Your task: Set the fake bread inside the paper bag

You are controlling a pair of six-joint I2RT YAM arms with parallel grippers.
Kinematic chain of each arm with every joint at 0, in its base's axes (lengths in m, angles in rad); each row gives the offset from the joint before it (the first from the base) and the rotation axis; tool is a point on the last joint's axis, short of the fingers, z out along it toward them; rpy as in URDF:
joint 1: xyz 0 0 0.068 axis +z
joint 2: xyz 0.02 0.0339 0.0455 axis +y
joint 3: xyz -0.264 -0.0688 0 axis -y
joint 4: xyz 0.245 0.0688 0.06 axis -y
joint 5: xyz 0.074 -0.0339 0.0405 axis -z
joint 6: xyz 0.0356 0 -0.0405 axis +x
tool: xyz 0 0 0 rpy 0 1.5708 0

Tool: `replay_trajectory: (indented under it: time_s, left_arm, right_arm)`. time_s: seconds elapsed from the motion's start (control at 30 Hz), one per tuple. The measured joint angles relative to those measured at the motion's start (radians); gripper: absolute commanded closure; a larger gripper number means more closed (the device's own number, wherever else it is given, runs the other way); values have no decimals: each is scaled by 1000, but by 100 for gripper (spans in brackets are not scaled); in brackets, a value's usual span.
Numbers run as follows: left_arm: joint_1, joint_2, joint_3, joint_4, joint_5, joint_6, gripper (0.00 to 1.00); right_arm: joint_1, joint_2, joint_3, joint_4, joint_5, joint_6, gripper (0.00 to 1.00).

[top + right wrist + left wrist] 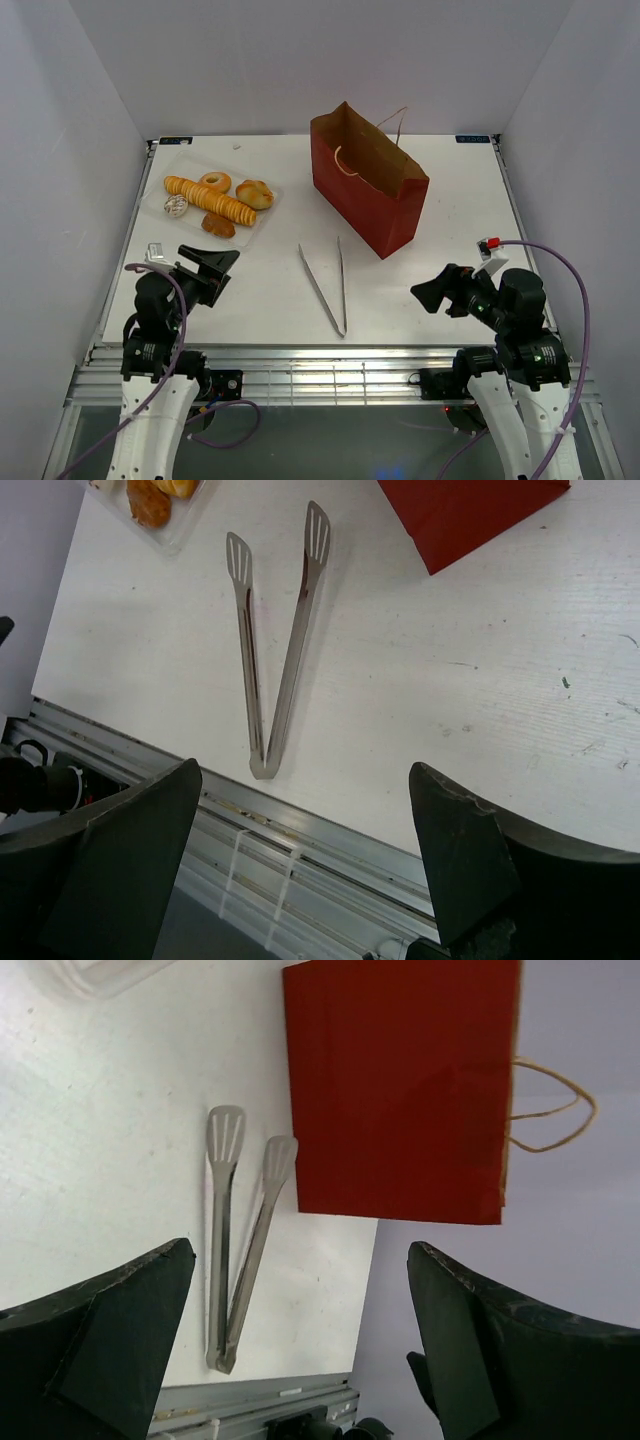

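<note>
The fake bread lies on a clear tray [262,214] at the back left: a long ridged loaf [209,200], a ring doughnut [215,181], a round bun [255,193], a pale speckled piece [176,206] and a small brown piece [217,226]. The dark-red paper bag [368,182] stands open at the back middle; it also shows in the left wrist view [400,1085]. My left gripper [212,262] is open and empty at the near left. My right gripper [432,290] is open and empty at the near right. A bit of pastry [150,500] shows in the right wrist view.
Long metal tongs [328,282] lie spread in a V on the table between the arms, seen also in the left wrist view [235,1250] and the right wrist view [272,645]. The table's metal front rail [320,355] runs along the near edge.
</note>
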Motion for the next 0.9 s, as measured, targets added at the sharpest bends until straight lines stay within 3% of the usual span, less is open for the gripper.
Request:
replay_trajectory:
  time_s: [0.13,0.27,0.4,0.53,0.63,0.9]
  left_arm:
    - [0,0,-72,-9,67,6,2]
    - [0,19,-175,102,172,29,2]
    - [0,155,-212,239,249,63,2]
    - [-27,320,-183,318,225,117,2]
    - [-172,452,-101,350,99,153,2]
    - [-786,875,206,360,-484,127,2]
  right_arm:
    - [0,8,0,-12,43,7,10]
    - [0,-17,0,-55,119,60,10]
    - [0,-71,1,-53,133,60,10]
    - [0,36,6,-53,79,18,10]
    - [0,130,6,-43,41,-6,10]
    - [0,163,13,-18,2,-65,10]
